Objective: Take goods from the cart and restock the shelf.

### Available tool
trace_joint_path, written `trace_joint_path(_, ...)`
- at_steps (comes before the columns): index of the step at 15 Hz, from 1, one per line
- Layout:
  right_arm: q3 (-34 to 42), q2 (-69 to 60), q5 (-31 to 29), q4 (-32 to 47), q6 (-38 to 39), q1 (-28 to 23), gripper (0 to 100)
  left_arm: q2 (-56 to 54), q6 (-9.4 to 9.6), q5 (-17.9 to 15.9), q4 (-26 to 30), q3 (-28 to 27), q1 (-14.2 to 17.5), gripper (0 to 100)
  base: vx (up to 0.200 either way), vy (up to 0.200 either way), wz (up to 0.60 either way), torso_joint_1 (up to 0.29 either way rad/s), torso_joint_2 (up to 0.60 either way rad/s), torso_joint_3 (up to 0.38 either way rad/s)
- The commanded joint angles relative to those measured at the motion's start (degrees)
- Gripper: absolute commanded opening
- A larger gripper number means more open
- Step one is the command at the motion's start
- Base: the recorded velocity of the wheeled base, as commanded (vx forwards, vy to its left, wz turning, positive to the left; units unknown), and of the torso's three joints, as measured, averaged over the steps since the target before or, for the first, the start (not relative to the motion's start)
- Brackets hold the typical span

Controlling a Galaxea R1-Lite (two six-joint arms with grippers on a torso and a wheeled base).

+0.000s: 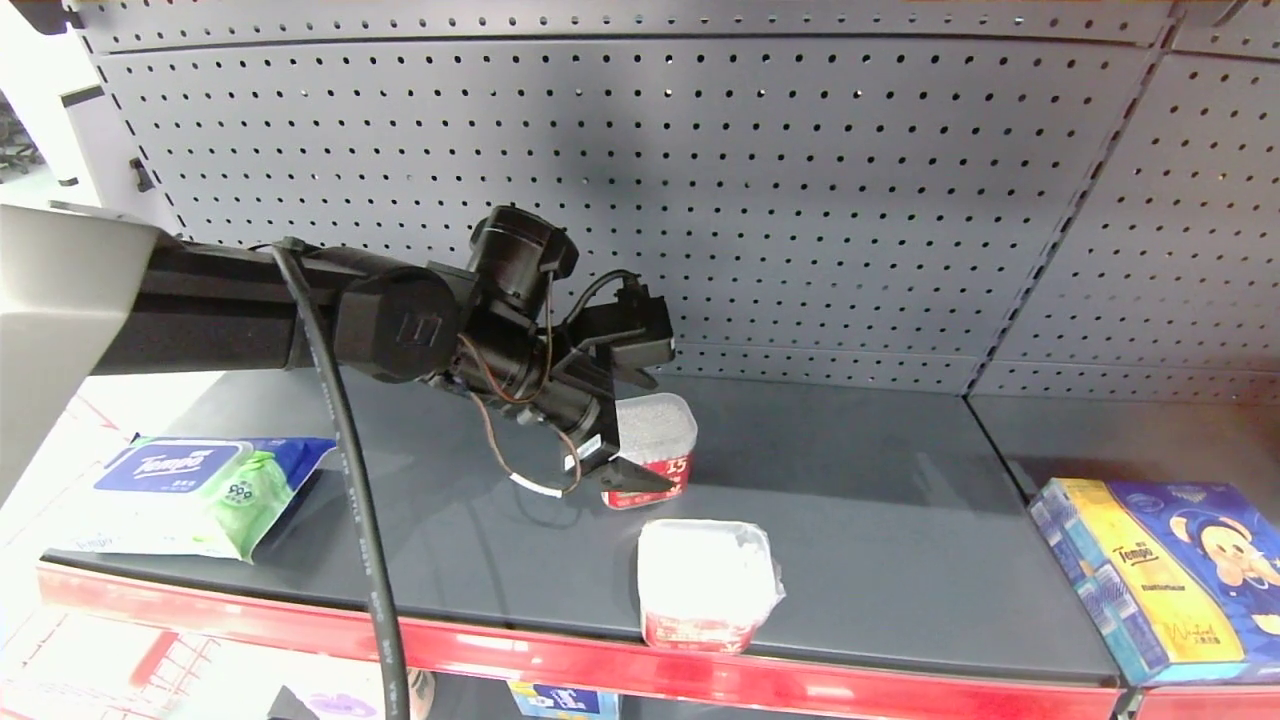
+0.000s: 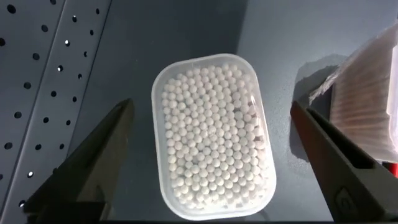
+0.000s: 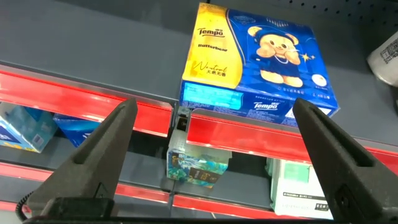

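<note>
1 tub point(image 2: 213, 134) is noted centred between the open jaws of the left gripper point(image 2: 211, 104), its long axis seemingly across their closing line; the right gripper point(image 3: 214, 102) is likewise open.

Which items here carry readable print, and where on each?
Wipes pack: logo on top face.
Tissue box: wording on top and front side.
Rear swab tub: red label with a number.
Front swab tub: red label, too blurred to read.
Lower-shelf box: too small to read.
</note>
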Motion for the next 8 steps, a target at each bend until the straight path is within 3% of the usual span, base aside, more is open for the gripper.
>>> trace_joint_path(1,-0.10,0.09,-0.02,-0.01,-0.08,0.03,100,-0.83,0.02,0.11,0.08,0.48,1.05,100,0.000,0.000,0.00,0.000,0.00,0.000)
trace_joint_path(5,-0.01,0.09,0.07,-0.01,0.00,0.03,100,-2.32,0.55,0.11,2.89,0.74,3.68,100,0.000,0.000,0.00,0.000,0.00,0.000)
trace_joint_path(8,-0.01,0.09,-0.02,-0.01,0.00,0.03,100,-2.50,1.96,0.20,4.03,1.18,5.09,100,0.000,0.000,0.00,0.000,0.00,0.000)
